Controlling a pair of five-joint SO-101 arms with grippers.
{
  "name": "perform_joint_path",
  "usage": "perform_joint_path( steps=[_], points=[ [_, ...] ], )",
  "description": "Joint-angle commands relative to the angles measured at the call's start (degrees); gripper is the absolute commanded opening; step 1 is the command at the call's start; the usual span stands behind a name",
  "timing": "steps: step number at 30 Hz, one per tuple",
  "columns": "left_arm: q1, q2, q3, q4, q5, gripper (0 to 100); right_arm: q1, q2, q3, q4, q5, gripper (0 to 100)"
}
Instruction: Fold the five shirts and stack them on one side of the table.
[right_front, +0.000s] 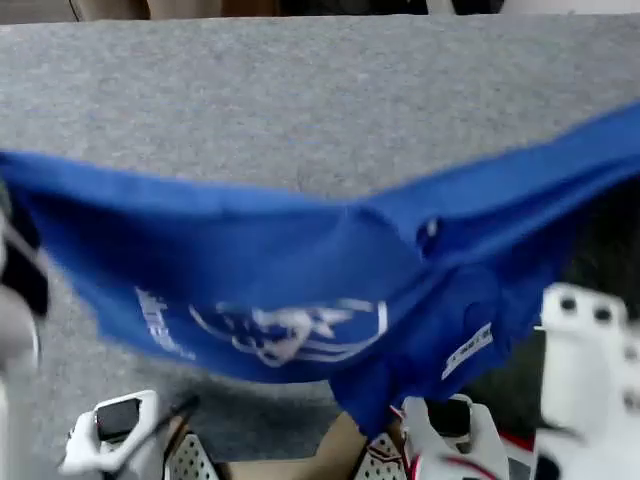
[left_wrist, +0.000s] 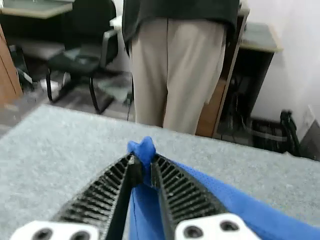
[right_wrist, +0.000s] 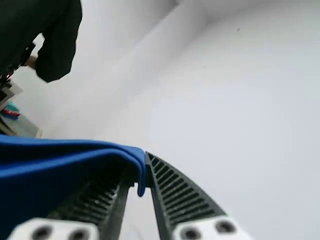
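A blue shirt (right_front: 300, 260) with a white print hangs stretched in the air across the grey table (right_front: 300, 90), sagging in the middle. In the left wrist view my left gripper (left_wrist: 142, 162) is shut on a bunched corner of the blue shirt (left_wrist: 145, 149), high above the table. My right gripper (right_wrist: 141, 172) is shut on another edge of the blue shirt (right_wrist: 60, 165), raised high and facing a white wall. In the high view, white arm parts stand at the left edge (right_front: 20, 300) and at the right (right_front: 590, 360).
The grey felt table top (left_wrist: 60, 145) stretches far behind the shirt. White arm bases (right_front: 120, 425) sit at the near edge. A person in beige trousers (left_wrist: 175, 65) stands beyond the table's far side, beside an office chair (left_wrist: 85, 55).
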Motion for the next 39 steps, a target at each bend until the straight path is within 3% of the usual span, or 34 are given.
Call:
perform_joint_path(
  steps=[1, 5, 8, 12, 19, 25, 29, 32, 39],
  points=[
    [-4.7, -4.5, 2.0, 0.4, -0.3, 2, 0.7, -0.6, -0.8, -0.4, -0.7, 0.5],
    [-9.1, -4.9, 5.5, 0.3, -0.2, 2, -1.2, 0.5, 1.7, -0.3, -0.6, 0.5],
    [-9.4, -3.8, 12.6, -4.3, 1.6, 2, -5.1, 3.4, 6.1, -0.4, -0.3, 0.5],
    [-9.5, -1.6, 26.1, -17.7, 5.7, 2, -7.7, 10.3, 14.4, -5.1, -0.6, 0.5],
    [-9.5, 8.7, 50.3, -48.8, 9.6, 2, -11.4, 27.2, 25.8, -17.2, -0.6, 0.5],
    [-9.1, 25.3, 52.7, -64.4, 9.6, 2, -12.8, 46.5, 25.2, -30.9, -0.7, 0.5],
    [-7.3, 39.3, 42.0, -64.8, 9.5, 2, -12.9, 59.8, 15.2, -38.9, -0.7, 0.4],
    [-6.6, 49.7, 28.2, -60.4, 9.5, 2, -12.7, 69.7, 2.1, -39.5, -0.6, 0.4],
    [-6.3, 70.9, -7.2, -41.1, 9.5, 2, -12.7, 86.5, -25.0, -25.1, -0.5, 0.4]
  ],
)
